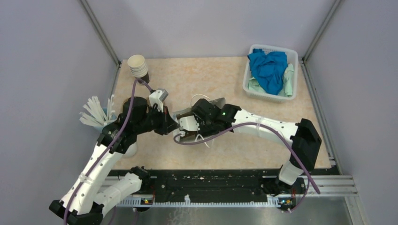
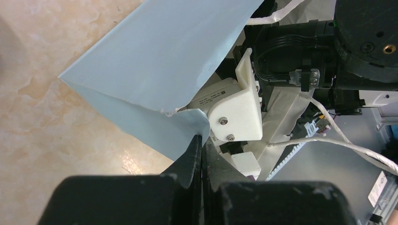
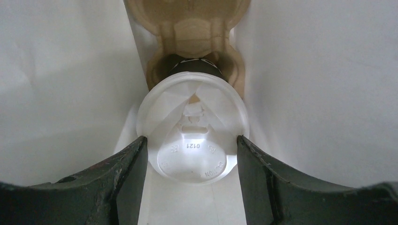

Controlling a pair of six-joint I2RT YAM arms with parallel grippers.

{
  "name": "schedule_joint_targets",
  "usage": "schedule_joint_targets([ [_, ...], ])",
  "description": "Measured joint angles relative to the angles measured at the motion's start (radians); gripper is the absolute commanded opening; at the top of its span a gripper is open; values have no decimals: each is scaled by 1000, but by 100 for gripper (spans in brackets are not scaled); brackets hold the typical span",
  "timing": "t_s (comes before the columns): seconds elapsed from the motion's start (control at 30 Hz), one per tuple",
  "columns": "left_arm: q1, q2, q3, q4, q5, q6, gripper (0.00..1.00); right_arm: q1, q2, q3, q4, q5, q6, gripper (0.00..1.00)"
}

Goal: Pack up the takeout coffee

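Takeout coffee (image 3: 192, 119) sits clamped by right pincer (image 3: 191, 140) inside narrow bag (image 3: 70, 70).

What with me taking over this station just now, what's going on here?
The left gripper pinches the edge of the bag, jaws shut, holding it open. The right gripper reaches inside, jaws against both sides of the lidded coffee. The cup is at a brown carrier deep in the bag; whether it is fully seated I can't tell.
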Motion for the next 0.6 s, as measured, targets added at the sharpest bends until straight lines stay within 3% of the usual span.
schedule_joint_targets([
  [0.3,0,80,154,-137,-45,-29,4,4,23,80,-112,-93,103,52],
  [0.53,0,132,199,-212,-181,-65,25,5,87,130,-125,-121,135,52],
  [0.6,0,142,206,-223,-211,-70,39,5,100,139,-126,-125,143,52],
])
